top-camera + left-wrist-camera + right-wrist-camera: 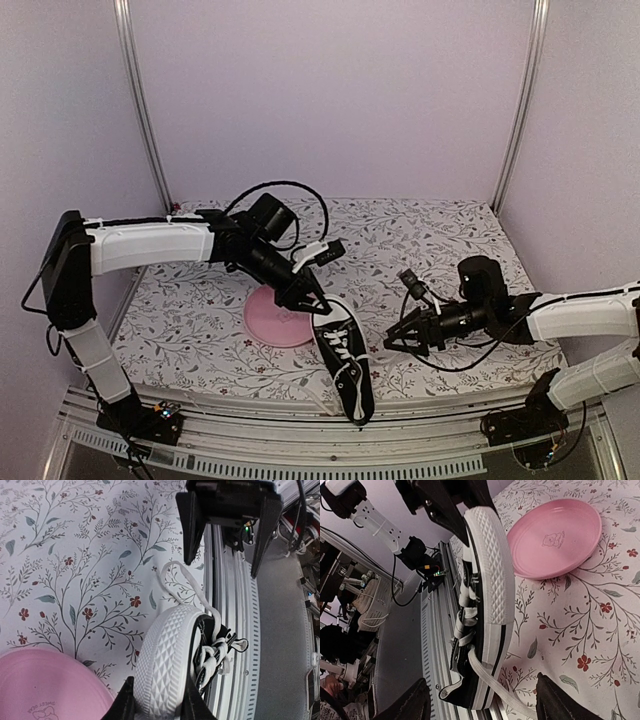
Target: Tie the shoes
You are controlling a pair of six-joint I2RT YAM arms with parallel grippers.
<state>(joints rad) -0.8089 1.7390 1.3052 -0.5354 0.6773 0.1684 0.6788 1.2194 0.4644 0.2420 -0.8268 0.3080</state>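
The sneaker (345, 365) is a black canvas low-top with a white rubber sole edged by a thin black stripe and a white toe cap (162, 670) moulded in a diamond pattern. White laces (215, 650) criss-cross its top in bunched loops. The left claw (160, 702) pinches the toe cap, with one dark finger (125, 707) pressed against each side of the rubber. From that grip the shoe stretches away from the left claw to the metal rail (232, 640), its heel at the edge of the flower-printed surface (450, 240). One loose flat lace (492, 682) trails from the lacing across the cloth, curving in a loop on the surface past the shoe. The right claw (481, 690) is spread wide, its two fingers (412, 705) well apart and holding nothing. It faces the long side of the sneaker near its middle and is not touching it, and the trailing lace lies just ahead of its gap. A pink plate (555, 535) with a small printed figure rests on the surface just beside the left claw and beyond the shoe from the right claw
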